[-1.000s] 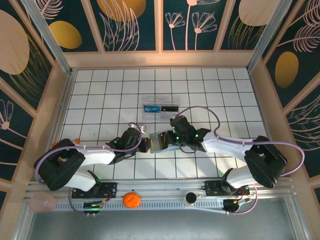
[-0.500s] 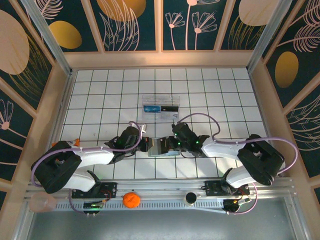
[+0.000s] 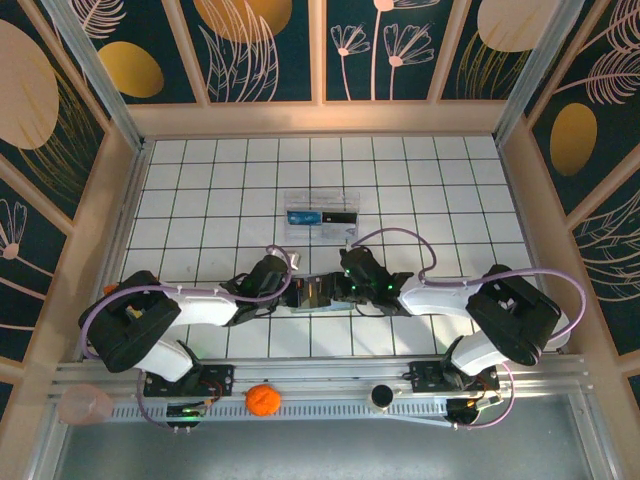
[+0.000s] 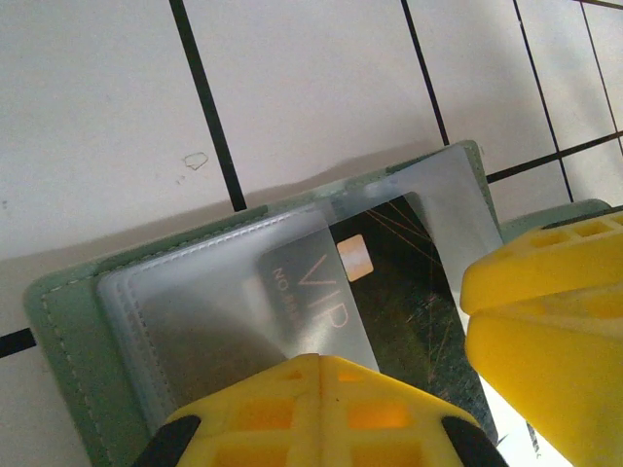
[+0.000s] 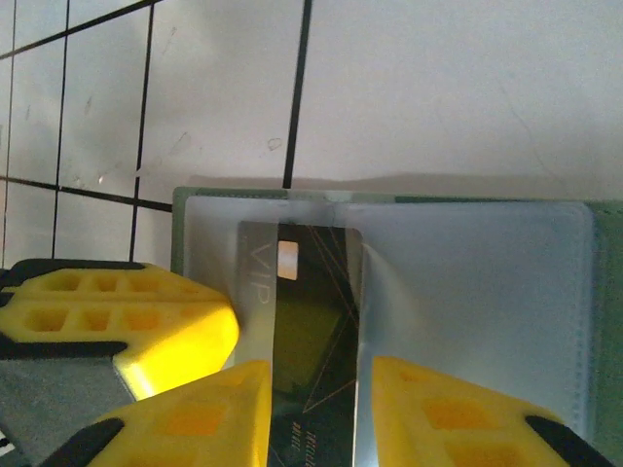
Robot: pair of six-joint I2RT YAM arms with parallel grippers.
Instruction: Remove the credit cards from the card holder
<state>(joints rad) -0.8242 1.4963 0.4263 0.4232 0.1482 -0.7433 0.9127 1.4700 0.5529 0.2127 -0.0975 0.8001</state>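
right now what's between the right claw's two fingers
The dark VIP card, lying in the open card holder, runs between the fingers of the right claw in the right wrist view; whether they pinch it is unclear.

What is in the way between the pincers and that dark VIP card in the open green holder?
Only a clear plastic sleeve of the holder, lying over part of the dark card. The right pincer hangs right over the card, a finger each side, and nothing else visible blocks it.

Both arms are extended low and inward; left hand and right hand are set nearly tip to tip.
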